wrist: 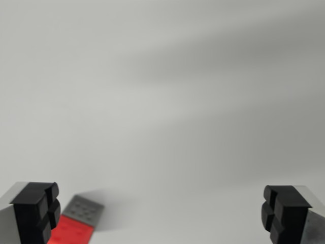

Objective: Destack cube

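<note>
**Blocks off to one side of a spread end effector**

The end effector (162, 213) stands released, fingers (35, 211) wide apart, grasping nothing. The stacked cube (81, 221), grey over red, sits at the wrist view's lower left on the counter (177, 101), uncentred; alignment likely comes next.

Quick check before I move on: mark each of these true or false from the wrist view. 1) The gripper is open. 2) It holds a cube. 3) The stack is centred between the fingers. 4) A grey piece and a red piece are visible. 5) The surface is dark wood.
1) True: the gripper is open, its fingers wide apart.
2) False: nothing sits between the fingers.
3) False: the stack lies at the wrist view's lower left, beside the finger on that side.
4) True: a grey piece adjoins a red piece.
5) False: the surface is plain light grey.
</note>
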`<action>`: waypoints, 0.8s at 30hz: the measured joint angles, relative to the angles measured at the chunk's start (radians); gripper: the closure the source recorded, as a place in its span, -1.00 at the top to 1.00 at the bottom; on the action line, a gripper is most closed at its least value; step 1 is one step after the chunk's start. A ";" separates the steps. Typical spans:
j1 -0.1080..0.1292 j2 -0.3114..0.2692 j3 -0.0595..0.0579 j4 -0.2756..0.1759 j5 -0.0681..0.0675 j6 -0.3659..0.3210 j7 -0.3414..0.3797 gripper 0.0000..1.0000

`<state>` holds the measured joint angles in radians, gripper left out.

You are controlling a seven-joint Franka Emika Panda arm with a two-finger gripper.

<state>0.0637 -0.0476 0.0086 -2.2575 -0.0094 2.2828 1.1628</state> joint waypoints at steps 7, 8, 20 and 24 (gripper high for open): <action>0.016 -0.012 0.020 -0.051 -0.002 0.031 0.073 1.00; 0.018 -0.013 0.023 -0.058 -0.002 0.036 0.083 1.00; 0.045 -0.025 0.061 -0.138 -0.002 0.090 0.212 1.00; 0.055 -0.025 0.076 -0.164 -0.002 0.111 0.261 1.00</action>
<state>0.1183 -0.0729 0.0843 -2.4212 -0.0118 2.3934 1.4241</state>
